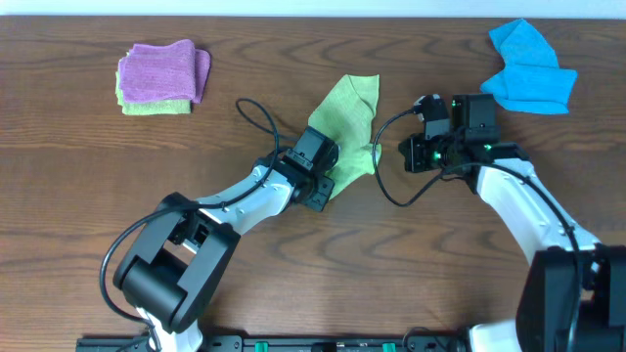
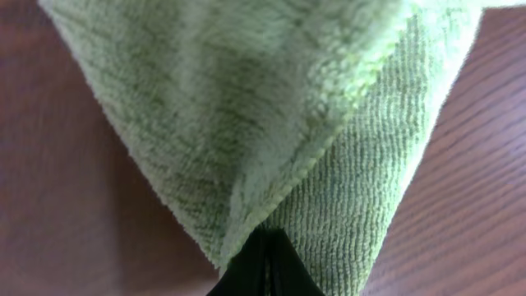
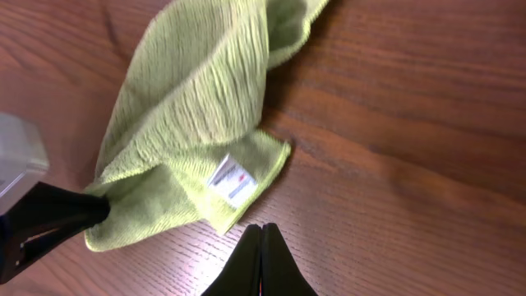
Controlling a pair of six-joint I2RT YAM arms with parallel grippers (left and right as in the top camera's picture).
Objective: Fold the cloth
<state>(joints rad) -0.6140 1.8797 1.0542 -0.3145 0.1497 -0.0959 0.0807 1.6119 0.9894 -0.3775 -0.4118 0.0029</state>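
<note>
Counter (image 1: 78, 196): dark wood grain, with the cloth (image 1: 349, 117) lying crumpled near its middle.
Cloth: one corner is pinched in the left jaws; the corner with the white tag (image 3: 232, 181) lies just beside the right jaws.
Left jaws: clamped on the cloth's corner.
Right jaws: pressed together, nothing held.

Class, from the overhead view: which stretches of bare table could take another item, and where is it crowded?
Free: the near-left table, below the purple cloth; and the far strip between the cloth and the blue cloth. Crowded: the middle, where the left gripper pinches the cloth and the right gripper hovers shut beside it.
</note>
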